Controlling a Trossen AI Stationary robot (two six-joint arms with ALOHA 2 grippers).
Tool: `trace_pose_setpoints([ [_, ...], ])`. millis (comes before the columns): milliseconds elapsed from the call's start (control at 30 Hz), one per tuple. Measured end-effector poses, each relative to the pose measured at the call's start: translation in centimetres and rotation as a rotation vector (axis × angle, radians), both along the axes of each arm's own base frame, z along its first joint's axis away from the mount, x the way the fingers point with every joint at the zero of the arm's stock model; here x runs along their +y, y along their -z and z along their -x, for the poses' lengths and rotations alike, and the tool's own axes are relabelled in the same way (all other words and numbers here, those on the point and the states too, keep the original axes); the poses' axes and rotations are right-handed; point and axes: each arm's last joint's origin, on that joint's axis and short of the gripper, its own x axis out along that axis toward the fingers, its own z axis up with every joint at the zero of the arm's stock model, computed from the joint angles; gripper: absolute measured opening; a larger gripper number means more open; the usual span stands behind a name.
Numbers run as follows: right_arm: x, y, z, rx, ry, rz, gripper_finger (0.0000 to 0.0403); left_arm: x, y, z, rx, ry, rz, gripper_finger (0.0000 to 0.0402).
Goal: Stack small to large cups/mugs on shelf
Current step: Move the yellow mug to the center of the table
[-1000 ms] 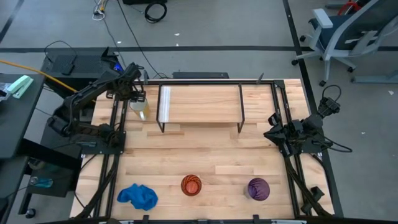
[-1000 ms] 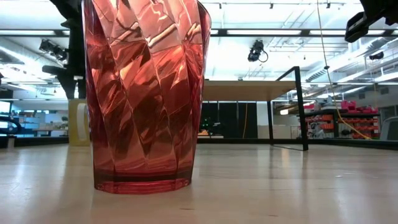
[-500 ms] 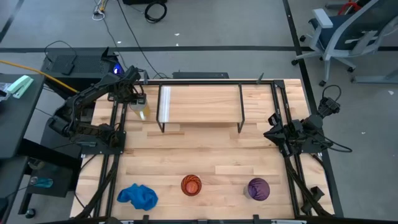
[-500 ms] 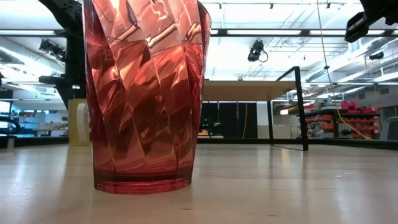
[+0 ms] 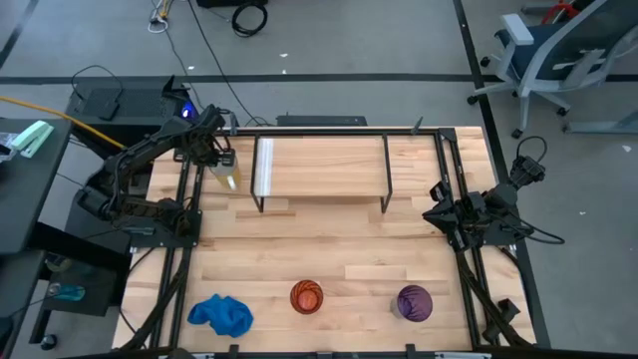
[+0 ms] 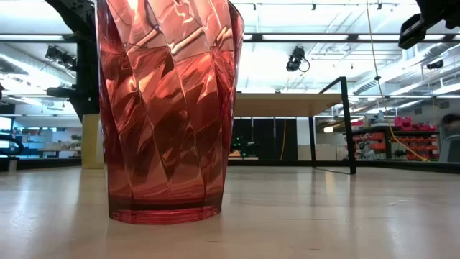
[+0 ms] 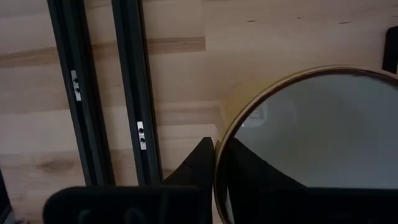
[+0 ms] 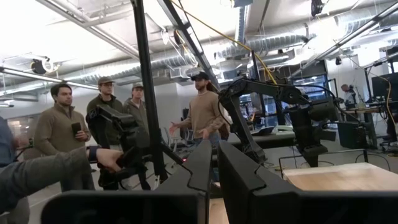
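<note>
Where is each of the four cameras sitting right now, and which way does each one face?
High view: overhead, straight down on table, shelf, both arms.
Low view: table height, level across; orange cup fills it, left arm behind.
Left wrist view: on left arm, down at white mug; left pincer grips its rim.
Right wrist view: on right arm, facing the room and people; right pincer shut.
Shared: high and left wrist views both show the mug.

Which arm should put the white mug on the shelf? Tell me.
Left. The left gripper is already at the white mug beside the shelf; the right gripper waits at the table's far side.
</note>
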Motion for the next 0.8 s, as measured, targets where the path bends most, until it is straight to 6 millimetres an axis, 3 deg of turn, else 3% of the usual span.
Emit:
trace_pose_setpoints([
  [533,0.0,0.0,0.0,0.002,0.000,0.001,0.0034,-0.7,-1.1,1.3,-0.059,0.087,0.011,0.0027],
  [800,0.0,0.0,0.0,0.002,0.000,0.001,0.0034,-2.0,-3.2,2.5,-0.099,0.113,-0.096,0.0027],
])
